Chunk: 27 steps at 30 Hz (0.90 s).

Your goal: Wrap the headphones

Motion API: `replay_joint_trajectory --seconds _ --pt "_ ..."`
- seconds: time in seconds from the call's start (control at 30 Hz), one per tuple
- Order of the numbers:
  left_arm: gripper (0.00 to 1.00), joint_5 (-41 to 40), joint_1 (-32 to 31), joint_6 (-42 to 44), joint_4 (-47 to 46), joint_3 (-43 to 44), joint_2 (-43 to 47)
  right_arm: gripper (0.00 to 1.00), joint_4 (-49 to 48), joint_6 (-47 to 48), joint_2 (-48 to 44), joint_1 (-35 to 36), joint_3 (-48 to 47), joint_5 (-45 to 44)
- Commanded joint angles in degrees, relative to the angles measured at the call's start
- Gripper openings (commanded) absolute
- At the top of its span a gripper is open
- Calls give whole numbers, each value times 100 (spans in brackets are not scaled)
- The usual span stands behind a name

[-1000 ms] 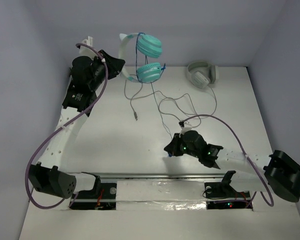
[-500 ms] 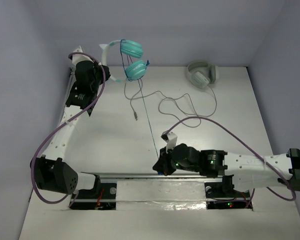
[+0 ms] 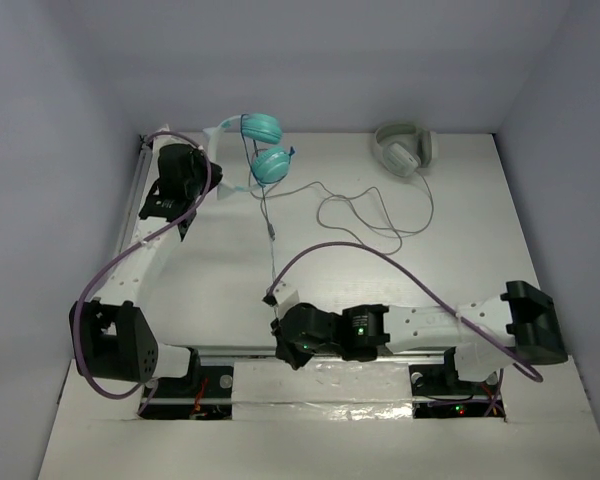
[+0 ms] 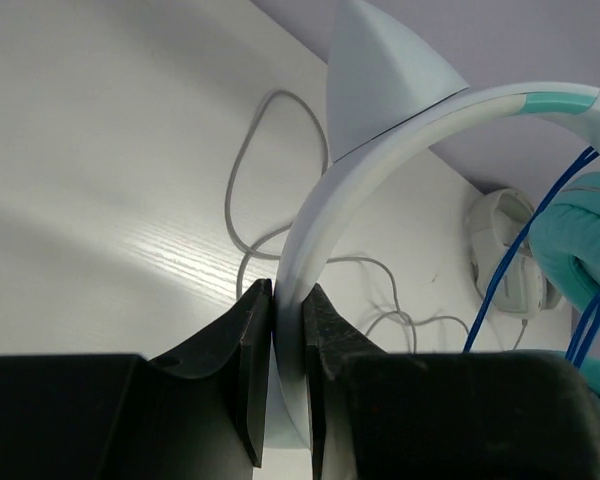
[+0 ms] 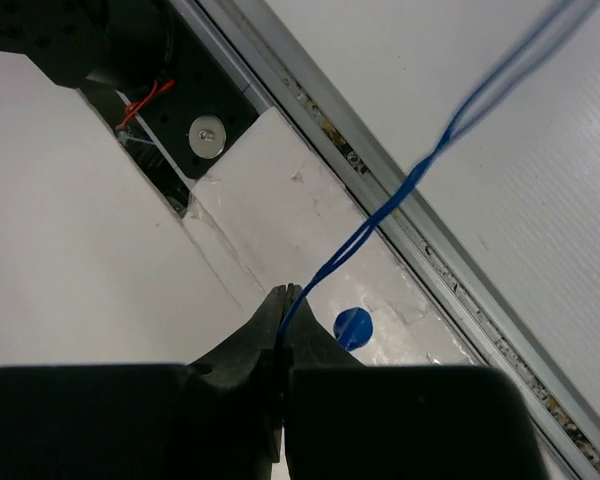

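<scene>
The headphones (image 3: 263, 150) hang at the far left of the surface (image 3: 460, 250), lifted clear of it. Their two teal cups sit one behind the other to the right, and the white headband (image 4: 400, 130) arcs away left toward the left arm. The blue cable (image 3: 271, 250) drops from the cups and runs in a nearly straight, taut line toward the near edge.

The left tool (image 4: 288, 300) is clenched on the headband, one finger on each face of the band. Its arm reaches up the left side of the surface from its base.

The right tool (image 5: 283, 310) is pinched tight on the cable, doubled where it leaves the tips. Its arm lies stretched leftward along the near rail (image 5: 460, 270). A small blue disc (image 5: 352, 327) sits just beside the tips — possibly the plug, the view is too poor to say.

Grey headphones (image 3: 405, 148) rest at the far right, their grey cable (image 3: 380, 215) looped loosely mid-surface.
</scene>
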State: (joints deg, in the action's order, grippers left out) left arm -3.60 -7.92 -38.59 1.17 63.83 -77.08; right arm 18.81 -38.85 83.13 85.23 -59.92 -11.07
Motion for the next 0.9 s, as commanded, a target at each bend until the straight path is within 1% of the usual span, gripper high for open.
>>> replay_joint_trajectory --seconds 0.0,0.03,0.1,0.13,0.17,0.23,0.33,0.37,0.43,0.47,0.53,0.63,0.67,0.73,0.77,0.8,0.87 --pt "0 621 220 -474 -917 24 202 0 -324 255 185 55 -301 149" --pt "0 893 273 -518 -986 7 202 0 -360 273 273 55 -283 114" --pt "0 1027 352 -536 -996 32 211 0 -273 273 352 55 -283 -18" --pt "0 1001 353 -475 -900 67 211 0 -281 255 318 55 -266 -9" --pt "0 810 353 -413 -838 111 211 0 -394 264 257 55 -240 104" --pt "0 799 353 -404 -872 103 211 0 -518 308 169 55 -213 219" --pt "0 922 353 -456 -1022 -46 185 0 -247 430 116 117 -501 141" --pt "0 861 353 -396 -1014 -90 150 0 6 483 55 186 -590 18" --pt "0 537 161 -185 -830 -178 140 0 280 641 -60 187 -783 -96" --pt "0 135 160 7 -811 -257 175 0 560 703 -121 187 -1002 -210" --pt "0 -149 28 53 -855 -564 202 0 825 930 -315 187 -1249 -351" --pt "0 -781 -314 132 -855 -872 228 0 1440 1212 -447 187 -1724 -956" --pt "0 -1070 -559 219 -855 -986 228 0 1694 1370 -464 187 -1907 -1280" --pt "0 -1335 -859 351 -803 -1057 211 0 1880 1502 -491 187 -2084 -1590" --pt "0 -1641 -1017 404 -768 -1083 211 0 2011 1573 -500 187 -2172 -1809" --pt "0 -1766 -1323 500 -776 -1179 228 0 2048 1643 -500 187 -2330 -1933" --pt "0 -1943 -1597 554 -820 -1294 316 0 2057 1810 -535 47 -2436 -2144"
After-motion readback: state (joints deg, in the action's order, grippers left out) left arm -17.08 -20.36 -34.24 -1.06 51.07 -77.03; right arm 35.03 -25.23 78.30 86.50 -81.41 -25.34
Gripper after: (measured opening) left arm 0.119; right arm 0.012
